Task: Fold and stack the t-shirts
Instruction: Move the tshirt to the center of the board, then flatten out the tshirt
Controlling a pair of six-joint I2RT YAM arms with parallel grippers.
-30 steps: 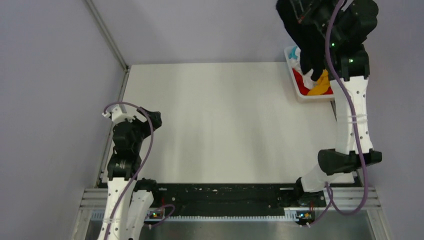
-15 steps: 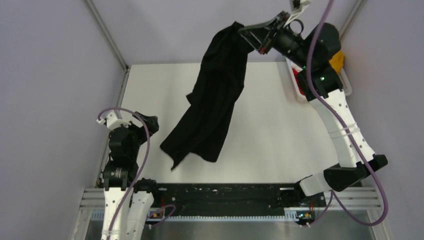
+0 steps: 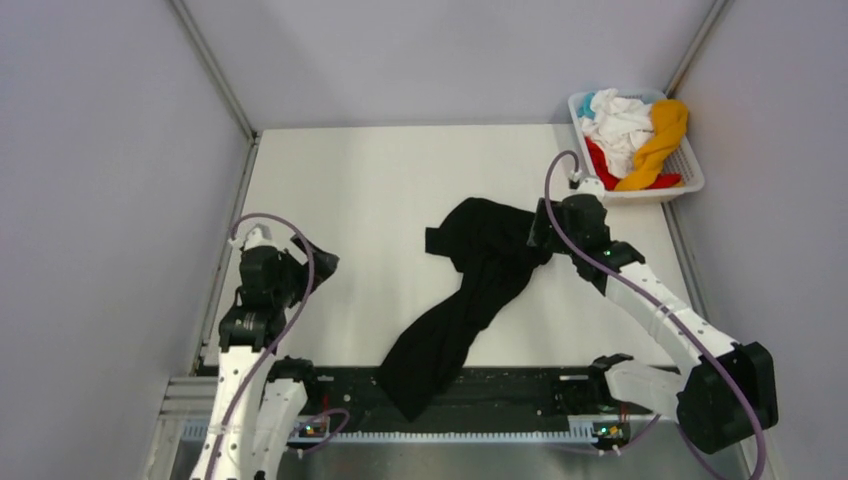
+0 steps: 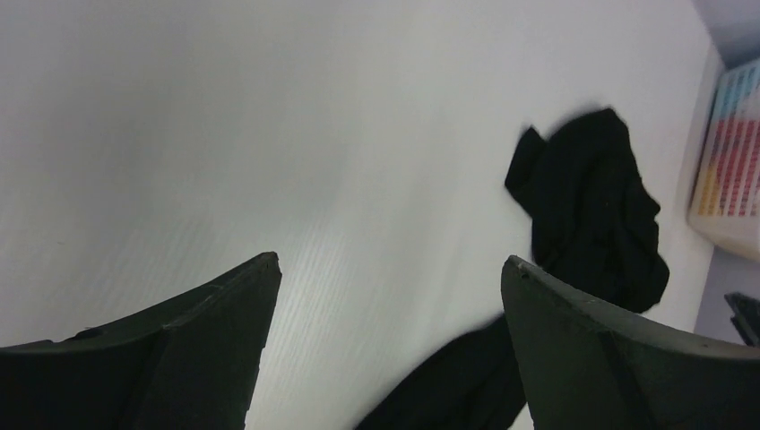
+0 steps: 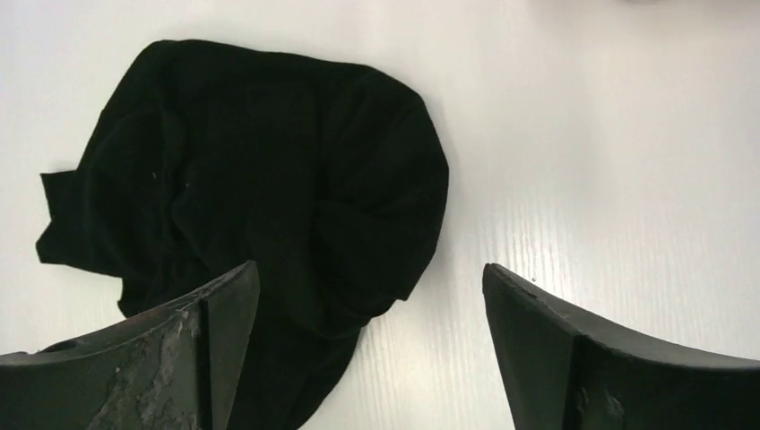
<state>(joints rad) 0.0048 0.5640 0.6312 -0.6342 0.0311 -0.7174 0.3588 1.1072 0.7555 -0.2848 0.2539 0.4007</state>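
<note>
Right gripper [image 5: 369,265] released, over bunched far end of black t-shirt [image 3: 465,300]; shirt runs diagonally to near worktop [image 3: 350,200] edge; left gripper [image 4: 390,262] spread, farther

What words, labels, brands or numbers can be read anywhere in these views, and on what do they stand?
None can be read.
The black t-shirt, the shirts in the basket and the table show no print.
The small boards at the arm bases are too small to tell.
</note>
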